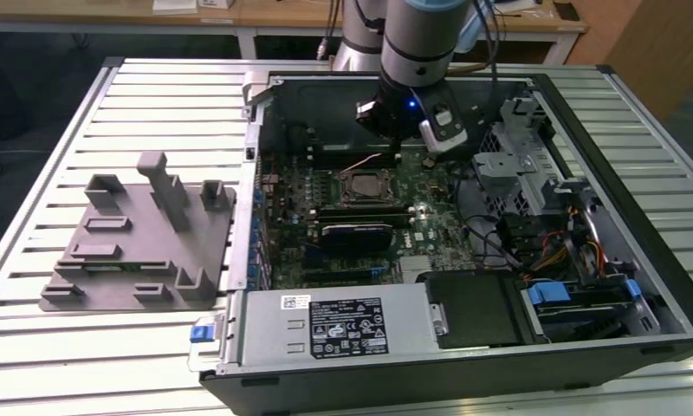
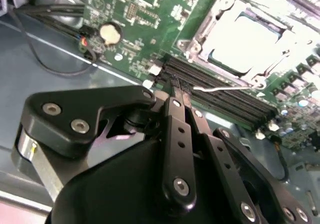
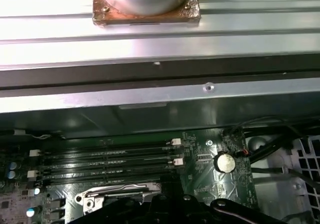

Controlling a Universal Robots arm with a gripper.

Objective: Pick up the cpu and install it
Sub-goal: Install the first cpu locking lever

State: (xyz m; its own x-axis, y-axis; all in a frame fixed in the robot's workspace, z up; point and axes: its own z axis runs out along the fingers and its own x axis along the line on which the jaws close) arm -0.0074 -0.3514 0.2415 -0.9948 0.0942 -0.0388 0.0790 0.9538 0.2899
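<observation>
Jaws hover above the motherboard; cpu seemingly seated in socket.

1. One robot arm with one gripper.
2. One open computer case.
3. One green motherboard, bearing one socket.
4. One cpu, silvery, in that socket.
5. One round coin battery.
6. One grey plastic fixture plate.
7. One slatted metal table.
8. Four memory slots side by side in the first wrist view.
</observation>
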